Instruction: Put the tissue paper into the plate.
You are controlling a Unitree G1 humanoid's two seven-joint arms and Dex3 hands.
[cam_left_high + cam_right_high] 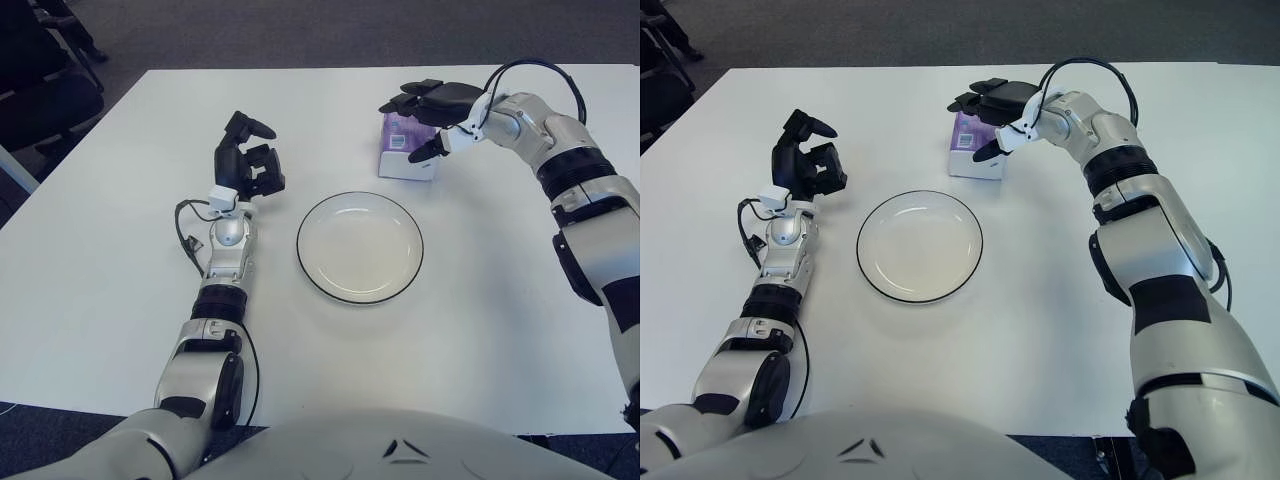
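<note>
A small purple and white tissue pack (402,162) lies on the white table behind the plate, to its right. My right hand (412,128) hovers just over the pack, fingers stretched out above its top and the thumb pointing down by its right front corner; it is open and I see no grip on the pack. The white plate (360,247) with a dark rim sits empty in the middle of the table. My left hand (248,160) shows upright to the left of the plate, fingers loosely bent, holding nothing.
The white table (120,300) extends wide on both sides of the plate. A dark chair (45,90) stands off the table's far left corner. A black cable (530,75) loops over my right wrist.
</note>
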